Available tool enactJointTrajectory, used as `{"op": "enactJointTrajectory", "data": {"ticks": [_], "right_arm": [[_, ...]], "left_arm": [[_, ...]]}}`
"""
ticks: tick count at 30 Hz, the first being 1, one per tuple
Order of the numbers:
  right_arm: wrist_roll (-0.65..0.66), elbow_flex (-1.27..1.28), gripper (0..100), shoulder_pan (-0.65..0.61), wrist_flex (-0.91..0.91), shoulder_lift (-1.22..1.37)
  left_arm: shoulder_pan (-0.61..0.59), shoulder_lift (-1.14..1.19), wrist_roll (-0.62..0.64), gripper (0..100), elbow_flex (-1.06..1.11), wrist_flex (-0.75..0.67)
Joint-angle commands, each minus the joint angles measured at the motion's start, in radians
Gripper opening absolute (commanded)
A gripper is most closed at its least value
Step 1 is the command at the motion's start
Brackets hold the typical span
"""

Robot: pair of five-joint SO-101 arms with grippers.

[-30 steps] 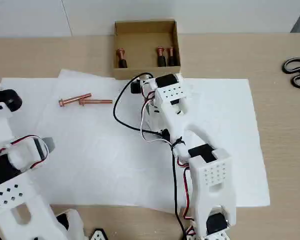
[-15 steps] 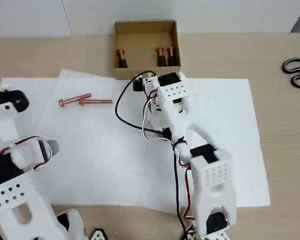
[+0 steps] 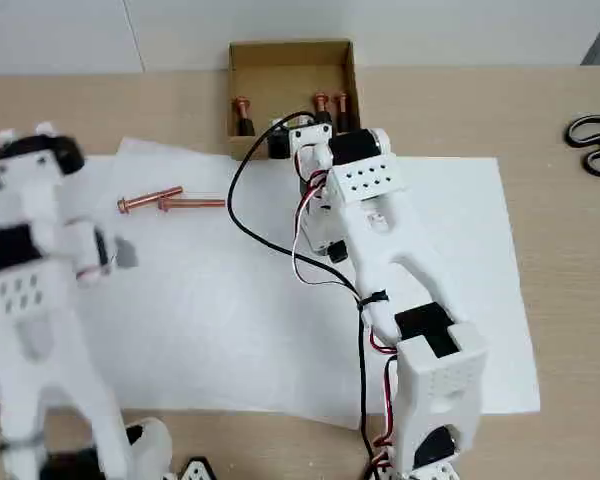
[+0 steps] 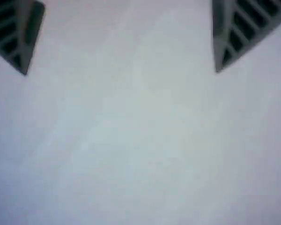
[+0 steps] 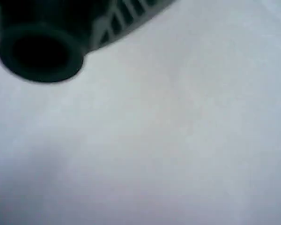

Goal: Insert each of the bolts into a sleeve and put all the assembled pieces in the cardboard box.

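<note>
Meanwhile hovers with left jaws wide open and empty over the paper [image 4: 140, 140], right jaws pinching a black sleeve [image 5: 40, 54], and risks rolling the two bolts [image 3: 170, 201] lying there away if lowered askew.

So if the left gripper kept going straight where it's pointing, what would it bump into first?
Most likely the white paper. The left gripper points down at it with its fingers apart, and nothing else lies between them. How far off the paper is, I can't tell.
</note>
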Motion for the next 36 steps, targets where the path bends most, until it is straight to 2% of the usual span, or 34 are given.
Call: {"op": "enactJointTrajectory", "data": {"ticks": [1,8,13,15,19,24,36], "right_arm": [[-0.006,-0.003,0.5,0.004,0.005,-0.067],[-0.003,0.011,0.5,0.01,0.001,-0.067],[-0.002,0.038,0.6,0.01,-0.004,-0.068],[-0.002,0.038,0.6,0.012,-0.004,-0.068],[-0.002,0.038,0.6,0.012,-0.004,-0.07],[0.0,0.038,0.6,0.012,-0.004,-0.07],[0.0,0.038,0.6,0.012,-0.004,-0.07]], "left_arm": [[0.063,0.207,0.109,24,-0.206,-0.002],[0.181,0.565,0.361,24,-0.541,0.006],[0.253,0.717,0.376,24,-0.581,0.005],[0.278,0.736,0.425,24,-0.605,-0.037],[0.281,0.755,0.629,24,-0.656,-0.15],[0.285,0.862,0.779,24,-0.676,-0.169],[0.281,1.065,0.982,24,-0.848,-0.161]]}}
